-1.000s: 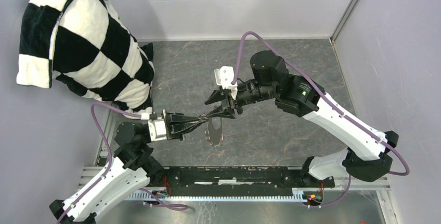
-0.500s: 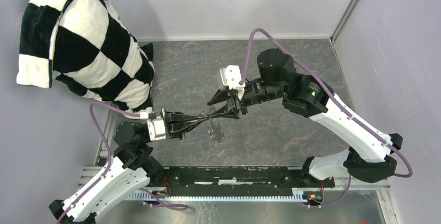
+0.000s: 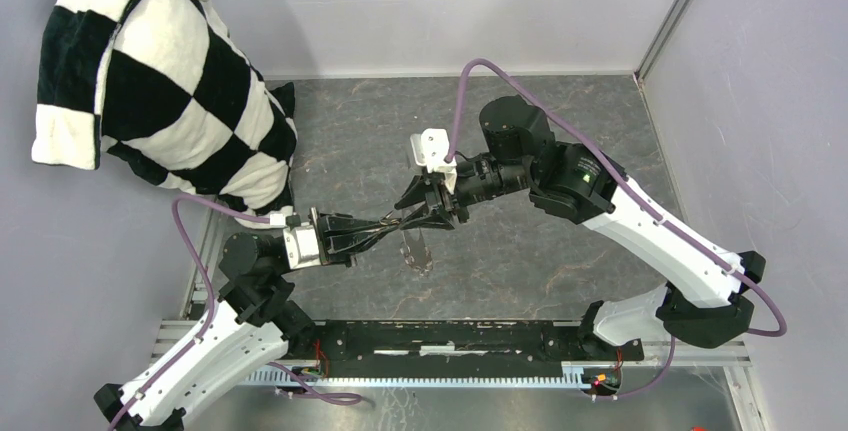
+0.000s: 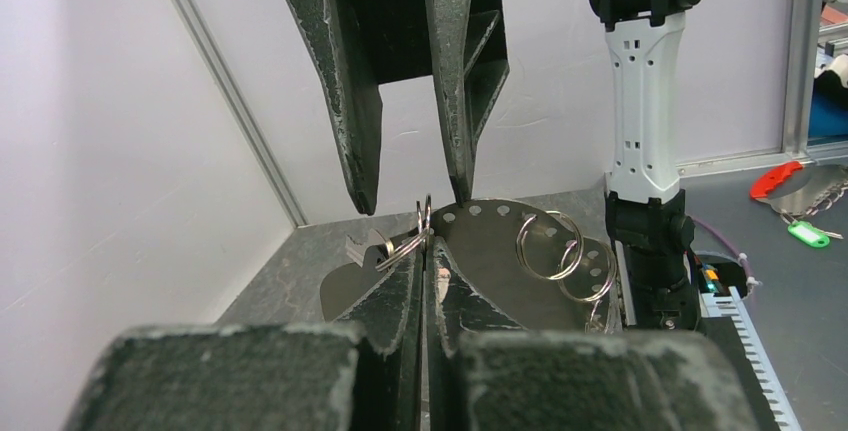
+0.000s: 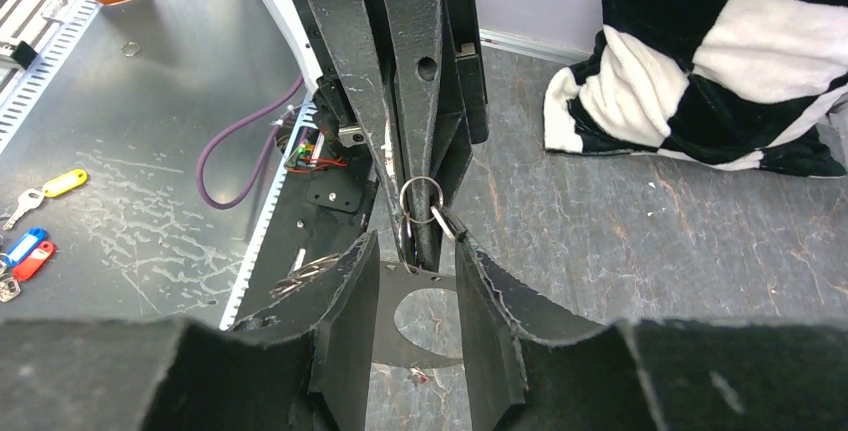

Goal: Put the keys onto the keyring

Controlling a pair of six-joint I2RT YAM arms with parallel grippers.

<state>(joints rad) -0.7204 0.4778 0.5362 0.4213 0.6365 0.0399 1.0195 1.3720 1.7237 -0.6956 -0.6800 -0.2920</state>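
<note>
The keyring [image 3: 415, 249] is a flat silvery oval piece with a large opening and small holes along its rim. It hangs on edge over the table, and my left gripper [image 3: 395, 221] is shut on its rim [image 4: 490, 241]. At the pinch point sits a small split ring [image 4: 405, 248] with a silver key [image 4: 362, 248] hanging from it. The same split ring [image 5: 421, 194] shows in the right wrist view, with a dark key head [image 5: 447, 223] beside it. My right gripper [image 5: 416, 241] is open, its fingers [image 4: 365, 181] standing either side of that ring and the left fingertips.
Two more split rings [image 4: 548, 244] hang on the keyring. A black-and-white checked cloth [image 3: 150, 81] is draped at the back left. A tiny red speck [image 5: 418, 375] lies on the table under the keyring. Tagged keys [image 5: 45, 186] lie on the metal bench outside.
My right arm drew back to the right half a second ago and has come back left onto the left fingertips. The hanging keyring swung slightly. The left gripper stayed shut.
</note>
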